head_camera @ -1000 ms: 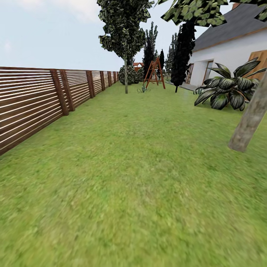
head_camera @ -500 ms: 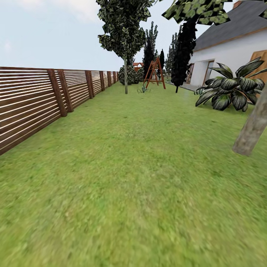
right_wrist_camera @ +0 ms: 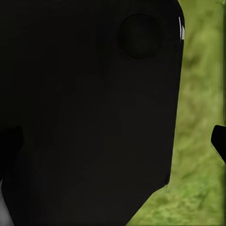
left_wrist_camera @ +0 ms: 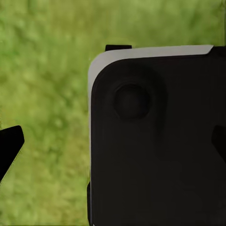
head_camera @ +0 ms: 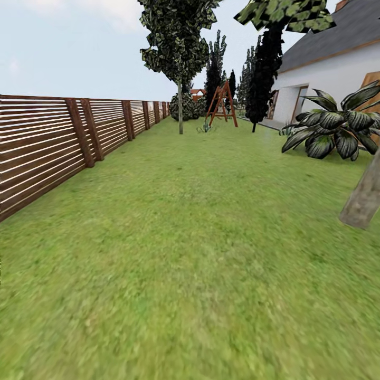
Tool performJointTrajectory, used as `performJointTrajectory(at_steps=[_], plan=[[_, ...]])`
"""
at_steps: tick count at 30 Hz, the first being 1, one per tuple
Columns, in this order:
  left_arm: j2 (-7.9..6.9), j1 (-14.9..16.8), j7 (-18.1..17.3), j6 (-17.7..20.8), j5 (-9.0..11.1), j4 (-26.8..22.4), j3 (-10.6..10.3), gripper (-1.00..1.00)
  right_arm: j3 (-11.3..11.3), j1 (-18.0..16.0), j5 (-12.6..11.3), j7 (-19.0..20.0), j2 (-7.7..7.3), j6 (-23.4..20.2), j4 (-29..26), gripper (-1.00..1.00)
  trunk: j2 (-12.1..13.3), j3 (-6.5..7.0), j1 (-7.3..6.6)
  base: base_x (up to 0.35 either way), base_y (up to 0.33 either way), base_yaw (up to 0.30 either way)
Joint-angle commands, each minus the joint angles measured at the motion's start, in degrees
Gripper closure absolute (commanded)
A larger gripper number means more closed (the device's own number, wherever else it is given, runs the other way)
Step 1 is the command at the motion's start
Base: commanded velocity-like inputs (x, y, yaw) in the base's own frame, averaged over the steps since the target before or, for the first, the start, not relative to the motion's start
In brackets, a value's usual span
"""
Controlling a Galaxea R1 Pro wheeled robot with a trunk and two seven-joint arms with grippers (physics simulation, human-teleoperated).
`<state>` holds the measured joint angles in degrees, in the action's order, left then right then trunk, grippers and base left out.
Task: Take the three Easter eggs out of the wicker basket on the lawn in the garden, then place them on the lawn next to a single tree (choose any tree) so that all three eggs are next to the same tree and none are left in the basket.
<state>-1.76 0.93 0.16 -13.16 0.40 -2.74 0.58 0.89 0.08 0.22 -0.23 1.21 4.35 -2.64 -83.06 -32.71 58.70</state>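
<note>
The lawn (head_camera: pixel 200 253) stretches ahead as wide green grass running deep into the garden. A tree with a thick, leaning, mottled grey-brown trunk (head_camera: pixel 363 199) stands at the right edge, its crown cut off above. The Easter eggs and the wicker basket are out of view. In the left wrist view my left gripper (left_wrist_camera: pixel 113 143) hangs over grass beside my black body, fingertips (left_wrist_camera: pixel 10 147) far apart and nothing between them. My right gripper (right_wrist_camera: pixel 115 141) is likewise spread, with one fingertip (right_wrist_camera: pixel 219 140) against the grass.
A brown slat fence (head_camera: pixel 47 145) runs along the left. A broad-leaved plant (head_camera: pixel 332 126) and the white house (head_camera: pixel 327 74) are on the right. Further back stand a thin-trunked leafy tree (head_camera: pixel 180 113), dark cone-shaped trees (head_camera: pixel 266 68) and a red swing frame (head_camera: pixel 221 103).
The whole head view has shifted: the leaning trunk and the broad-leaved plant have slid to the right and the fence looks slightly nearer. That is camera motion; nothing in the garden moved.
</note>
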Motion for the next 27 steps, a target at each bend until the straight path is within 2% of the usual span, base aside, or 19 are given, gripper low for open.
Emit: performJointTrajectory(at_steps=[1, 7, 27], plan=[[-0.03, 0.04, 0.02, -0.26, 0.04, 0.08, 0.04, -1.00, 0.17, 0.01, -0.05, -0.16, -0.01, 0.13, -0.05, -1.00, -0.02, -0.05, 0.03, 0.333, 0.000, 0.156], [-0.08, 0.04, 0.02, -0.40, 0.04, 0.09, 0.04, -1.00, 0.41, 0.01, -0.26, -0.28, -0.12, 0.18, -0.08, -1.00, -0.02, -0.05, 0.03, 0.333, 0.000, 0.085], [-0.06, 0.04, 0.02, -0.46, -0.06, 0.12, -0.04, -1.00, 0.43, 0.01, -0.31, -0.30, -0.37, 0.13, 0.12, -1.00, -0.02, -0.05, 0.03, 0.333, 0.000, 0.005]])
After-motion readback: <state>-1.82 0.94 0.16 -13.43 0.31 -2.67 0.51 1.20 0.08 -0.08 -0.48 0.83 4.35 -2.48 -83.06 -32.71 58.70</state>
